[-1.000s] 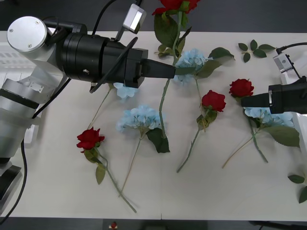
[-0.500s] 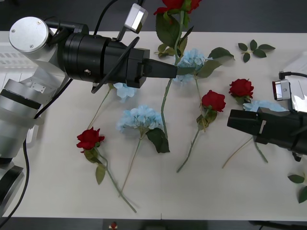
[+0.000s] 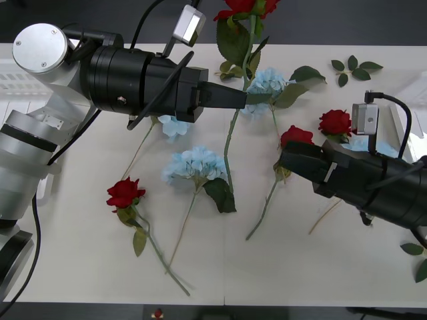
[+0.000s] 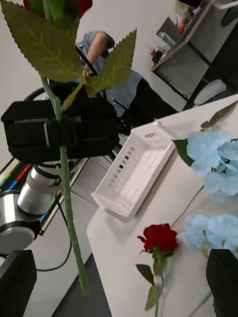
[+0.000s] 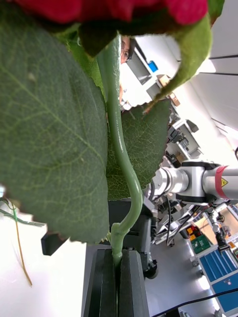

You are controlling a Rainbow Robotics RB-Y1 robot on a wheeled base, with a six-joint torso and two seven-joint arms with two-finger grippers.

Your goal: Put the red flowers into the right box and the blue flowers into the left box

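nearest the robot on the white desk point(image 3: 300, 267): a red rose point(image 3: 125, 192) at front left, its stem running toward the near edge. just beyond it a blue flower cluster point(image 3: 195, 164) lies flat near the desk's middle, stem pointing back toward the robot.

right gripper point(image 3: 285, 159) sits high over the desk right of centre, arm reaching in from the right. its jaws stand apart in the right wrist view, nothing between them. its tip is well above a second red rose point(image 3: 297, 135), which lies on the desk with its stem angled toward the near edge. a third red rose point(image 3: 335, 123) lies just beyond the arm, with another blue cluster point(image 3: 363, 143) partly hidden behind the arm.

left gripper point(image 3: 248, 99) is farther back, held out over the middle of the desk, jaws clamped on the stem of a held rose point(image 3: 241, 7). that rose hangs upright, bloom at the top edge of the front view, stem trailing down past the jaws. left wrist view shows the stem point(image 5: 120, 168) pinched between the shut black fingers point(image 5: 106, 282).

under and behind the left gripper: a blue cluster point(image 3: 267, 83) with big leaves, another small blue one point(image 3: 173, 125) below the arm.

left box point(image 4: 134, 176) is at the desk's far left edge. leaf sprig point(image 3: 353, 68) at far right.
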